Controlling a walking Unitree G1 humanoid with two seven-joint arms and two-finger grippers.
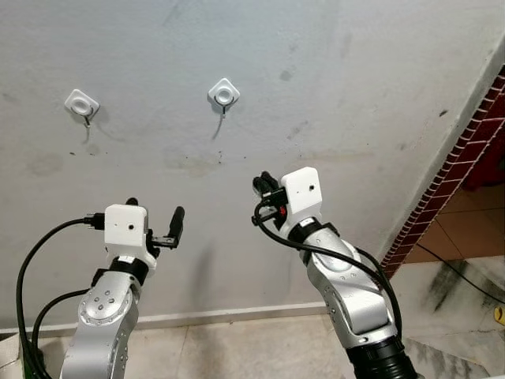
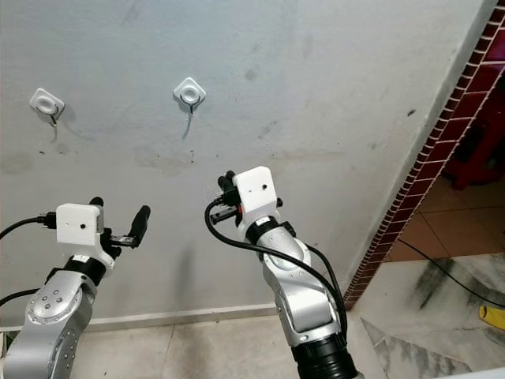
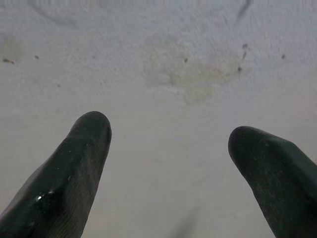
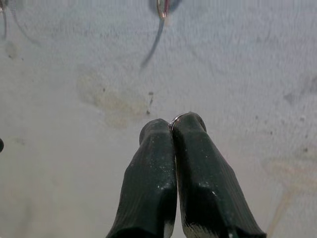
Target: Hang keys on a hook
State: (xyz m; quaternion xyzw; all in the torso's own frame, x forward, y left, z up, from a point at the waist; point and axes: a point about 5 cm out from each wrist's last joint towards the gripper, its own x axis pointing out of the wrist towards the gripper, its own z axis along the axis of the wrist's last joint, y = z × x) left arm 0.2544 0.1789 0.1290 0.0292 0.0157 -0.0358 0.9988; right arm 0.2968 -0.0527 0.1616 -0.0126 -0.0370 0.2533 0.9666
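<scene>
While both silver arms are raised toward a stained grey wall (image 1: 316, 95), the right hand (image 4: 173, 126) has its two black fingers pressed tightly together, and a thin silver key ring (image 4: 174, 119) peeks out at their tips; the keys themselves cannot be made out. That hand sits below and a little to the right of the nearer hook (image 1: 224, 95), a white diamond-shaped plate with a small metal hook hanging under it, and it is clearly apart from it. A second hook (image 1: 81, 103) of the same kind is fixed further to the robot's left at about the same height. The left hand (image 3: 168, 148) is held lower on the left, its fingers (image 3: 84, 158) spread wide with nothing between them, pointing at bare wall with a faint yellowish stain. Black cables (image 1: 47, 253) loop from both wrists down along the arms. A white skirting strip (image 1: 237, 317) runs along the foot of the wall above a pale tiled floor (image 1: 237, 347), and a red-brick edge (image 1: 450, 174) slants down the right side.
</scene>
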